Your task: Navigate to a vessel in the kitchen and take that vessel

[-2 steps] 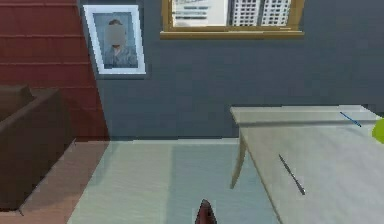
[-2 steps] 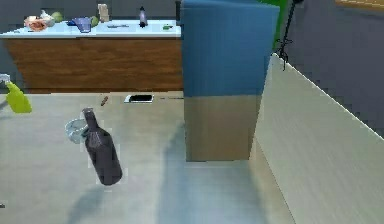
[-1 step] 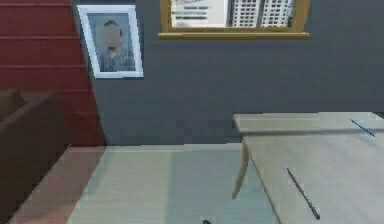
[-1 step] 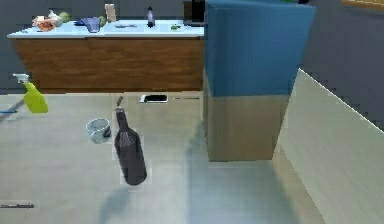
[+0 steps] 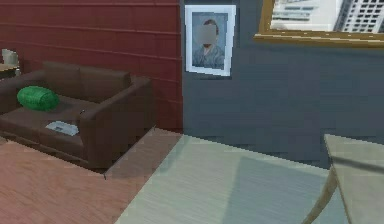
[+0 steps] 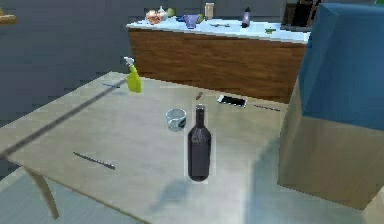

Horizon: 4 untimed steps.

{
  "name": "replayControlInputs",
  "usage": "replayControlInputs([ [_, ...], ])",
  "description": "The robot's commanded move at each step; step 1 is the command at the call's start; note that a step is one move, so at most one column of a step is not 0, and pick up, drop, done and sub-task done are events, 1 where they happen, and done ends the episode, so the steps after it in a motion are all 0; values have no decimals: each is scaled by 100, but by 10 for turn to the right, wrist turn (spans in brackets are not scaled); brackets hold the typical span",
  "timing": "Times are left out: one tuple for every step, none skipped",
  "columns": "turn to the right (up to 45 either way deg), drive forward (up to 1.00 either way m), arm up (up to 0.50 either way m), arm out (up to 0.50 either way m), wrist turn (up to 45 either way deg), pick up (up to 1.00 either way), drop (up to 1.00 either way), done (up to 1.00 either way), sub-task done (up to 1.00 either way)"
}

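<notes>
In the arm side view a wooden table (image 6: 110, 125) carries a tall dark bottle (image 6: 199, 145) standing upright near its middle. Just behind the bottle sits a small clear glass vessel (image 6: 176, 118). A yellow spray bottle (image 6: 133, 76) stands at the table's far edge. Farther back, a wood-fronted kitchen counter (image 6: 215, 55) with a white top bears a blue cup (image 6: 190, 20), a bowl of fruit-like things (image 6: 157, 16) and a small dark bottle (image 6: 246, 17).
A phone (image 6: 232, 100) and a thin utensil (image 6: 94, 159) lie on the table. A large box with a blue top (image 6: 335, 105) stands at its right. The forward view has a brown sofa (image 5: 85, 115) with a green cushion (image 5: 38, 98), a framed portrait (image 5: 210, 40), a window (image 5: 320, 22) and a table corner (image 5: 355, 165).
</notes>
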Motion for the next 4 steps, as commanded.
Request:
replayControlInputs([
  [0, 0, 50, 0, 0, 0, 0, 0, 0],
  [0, 0, 38, 0, 0, 0, 0, 0, 0],
  [0, 0, 0, 50, 0, 0, 0, 0, 0],
  [0, 0, 0, 0, 450, 0, 0, 0, 0],
])
